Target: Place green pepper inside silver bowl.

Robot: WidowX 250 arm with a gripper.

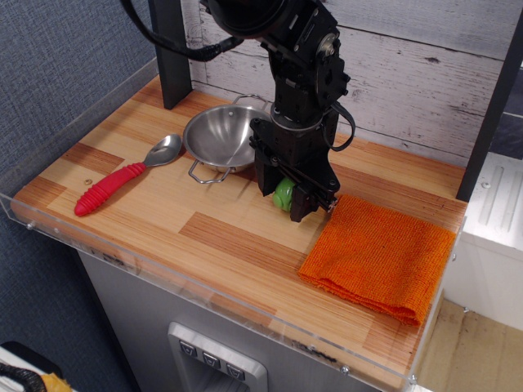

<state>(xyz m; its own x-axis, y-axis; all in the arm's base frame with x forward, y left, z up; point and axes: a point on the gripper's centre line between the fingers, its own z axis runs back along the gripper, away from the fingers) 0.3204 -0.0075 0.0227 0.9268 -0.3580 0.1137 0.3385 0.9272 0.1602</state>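
striped wooden surface (221, 237) with a clear plastic rim, whitewashed plank wall (409, 73) behind, blue textured wall (57, 57) at left, dark post (170, 49), grey cabinet (147, 327) beneath

Place: I read this as a lab mock-up of a kitchen, not a home.
Counter: striped wooden toy worktop (237, 237) with clear acrylic edging.
Backdrop: whitewashed plank wall (425, 73) at 12 o'clock, fabric partition (57, 57) at 9 o'clock.
Front: I see toy appliance buttons (211, 359) at 6 o'clock.
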